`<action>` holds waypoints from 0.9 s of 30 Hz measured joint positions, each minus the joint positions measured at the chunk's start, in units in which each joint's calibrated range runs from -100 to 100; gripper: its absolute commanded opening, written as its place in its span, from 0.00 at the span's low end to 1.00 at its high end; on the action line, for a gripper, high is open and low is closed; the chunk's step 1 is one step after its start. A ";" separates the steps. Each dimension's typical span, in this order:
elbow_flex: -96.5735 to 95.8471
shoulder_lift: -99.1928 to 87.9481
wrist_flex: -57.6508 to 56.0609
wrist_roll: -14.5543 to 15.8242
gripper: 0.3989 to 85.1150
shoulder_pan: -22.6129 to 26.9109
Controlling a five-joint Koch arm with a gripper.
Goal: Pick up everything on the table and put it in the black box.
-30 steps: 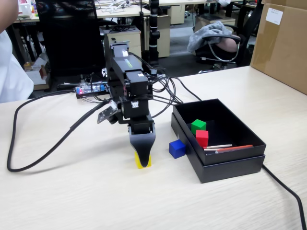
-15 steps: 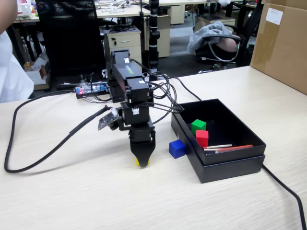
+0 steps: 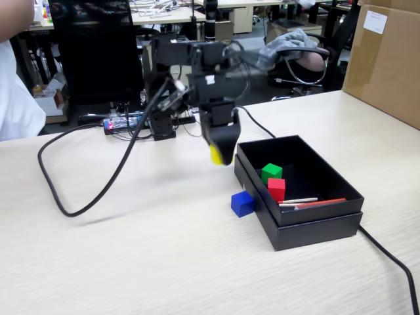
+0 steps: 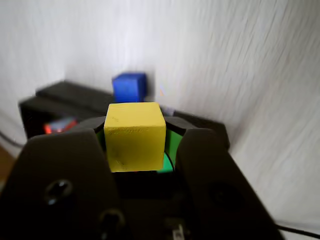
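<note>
My gripper (image 3: 220, 157) is shut on the yellow cube (image 3: 216, 155), held in the air just left of the black box (image 3: 315, 226). In the wrist view the yellow cube (image 4: 134, 136) sits clamped between my two dark jaws. The blue cube (image 3: 242, 204) rests on the table (image 3: 131, 262) against the box's left wall; the wrist view shows this blue cube (image 4: 129, 87) beyond the yellow one. Inside the box lie the green cube (image 3: 271, 173) and the red cube (image 3: 276, 189). A sliver of green (image 4: 167, 160) shows behind the held cube.
Thin red and white sticks (image 3: 308, 203) lie in the box. A thick black cable (image 3: 79, 210) loops over the table at left, another cable (image 3: 390, 259) runs off at right. A brown carton (image 3: 384, 59) stands at the far right. A circuit board (image 3: 125, 123) sits behind the arm.
The gripper has lifted the yellow cube off the table and swung up and to the right, toward the black box. The cable loop at left shifted with it.
</note>
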 measured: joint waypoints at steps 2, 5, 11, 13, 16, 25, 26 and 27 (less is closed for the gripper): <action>0.00 -3.37 0.00 0.24 0.08 2.64; -0.46 -4.01 -0.39 1.37 0.08 5.71; 1.37 3.37 -1.08 3.17 0.08 9.82; 4.02 6.86 -1.86 3.66 0.08 10.21; 11.50 16.57 -3.56 4.44 0.09 10.89; 16.34 29.77 -5.65 5.76 0.17 10.99; 16.25 30.16 -5.65 5.86 0.22 10.99; 16.34 30.55 -5.65 5.96 0.26 10.99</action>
